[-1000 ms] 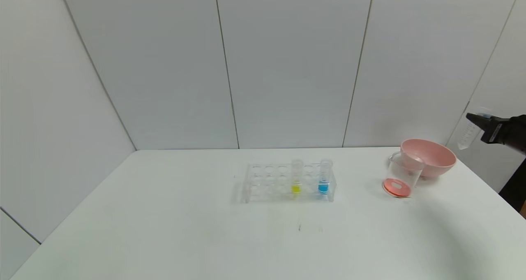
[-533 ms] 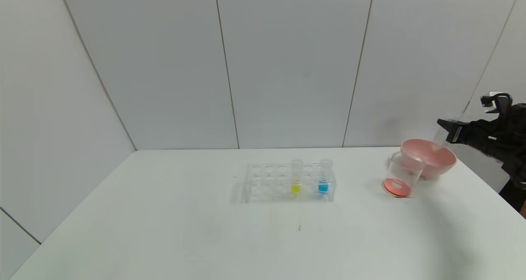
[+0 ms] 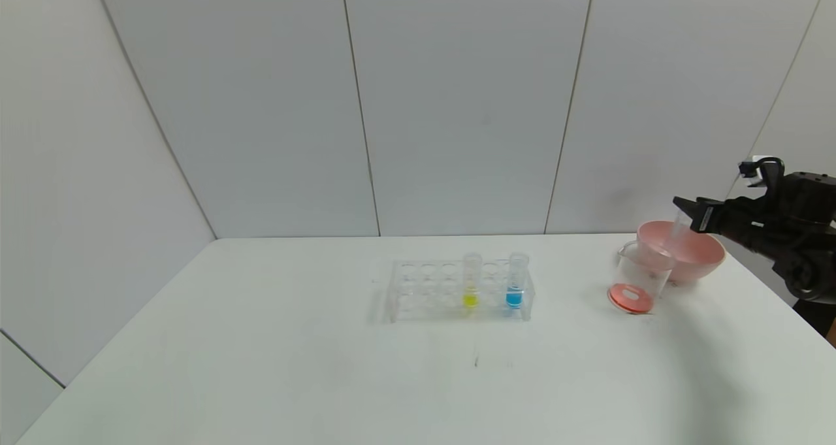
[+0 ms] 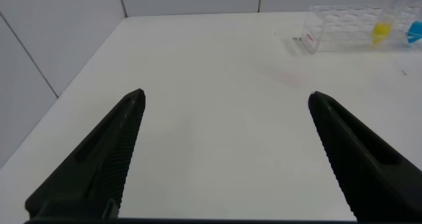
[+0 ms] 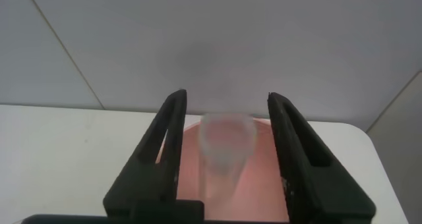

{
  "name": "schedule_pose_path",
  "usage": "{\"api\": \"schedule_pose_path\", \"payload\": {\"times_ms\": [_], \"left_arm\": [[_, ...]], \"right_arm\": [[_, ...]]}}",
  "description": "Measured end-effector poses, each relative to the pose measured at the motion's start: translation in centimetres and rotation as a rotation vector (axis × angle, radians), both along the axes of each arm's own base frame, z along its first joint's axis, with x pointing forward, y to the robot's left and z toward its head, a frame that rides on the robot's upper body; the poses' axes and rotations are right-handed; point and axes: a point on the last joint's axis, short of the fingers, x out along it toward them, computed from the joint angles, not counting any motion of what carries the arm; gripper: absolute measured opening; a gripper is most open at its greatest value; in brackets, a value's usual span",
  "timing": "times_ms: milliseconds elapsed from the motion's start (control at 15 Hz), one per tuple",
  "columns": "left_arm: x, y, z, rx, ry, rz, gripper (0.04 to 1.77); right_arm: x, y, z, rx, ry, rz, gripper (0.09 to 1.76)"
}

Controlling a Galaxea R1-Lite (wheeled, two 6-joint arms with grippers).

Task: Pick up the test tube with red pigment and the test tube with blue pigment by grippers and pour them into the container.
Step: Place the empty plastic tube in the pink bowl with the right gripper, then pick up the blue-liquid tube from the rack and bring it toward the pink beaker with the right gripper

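Observation:
My right gripper [image 3: 686, 204] hangs over the pink bowl [image 3: 705, 257], open. A clear tube [image 3: 676, 234] with no coloured liquid showing sits between the spread jaws in the right wrist view [image 5: 227, 145], blurred and touching neither finger, its lower end inside the bowl. The container [image 3: 640, 276], a clear beaker, stands in front of the bowl with orange-red liquid at its bottom. The test tube with blue pigment [image 3: 515, 281] stands upright in the clear rack [image 3: 418, 291]. My left gripper [image 4: 226, 94] is open and empty over bare table, out of the head view.
A tube with yellow liquid [image 3: 470, 281] stands in the rack beside the blue one. The rack also shows far off in the left wrist view [image 4: 339, 26]. The table's right edge runs just past the bowl. White wall panels stand behind.
My right gripper moved left from beyond the table's right edge to over the pink bowl. It held the clear tube before; now the jaws are apart and the tube sits lower, in the bowl.

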Motion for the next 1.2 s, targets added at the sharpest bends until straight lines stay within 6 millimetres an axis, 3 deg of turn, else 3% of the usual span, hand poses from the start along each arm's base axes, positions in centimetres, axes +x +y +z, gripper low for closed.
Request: {"api": "schedule_pose_path", "payload": {"times_ms": [333,600,1000,1200], "left_arm": [[0.0,0.0,0.0,0.000,0.000,0.000,1.76],[0.0,0.0,0.0,0.000,0.000,0.000,1.76],[0.0,0.0,0.0,0.000,0.000,0.000,1.76],[0.0,0.0,0.0,0.000,0.000,0.000,1.76]], "right_arm": [[-0.5,0.0,0.6,-0.002,-0.008,-0.008,1.30],[-3.1,0.8,1.5,0.023,0.016,-0.006,1.46],[-10.9,4.4,2.1,0.082,0.087,0.023,1.59],[-15.0,8.2,1.9,0.080,0.122,0.004,1.63]]}}
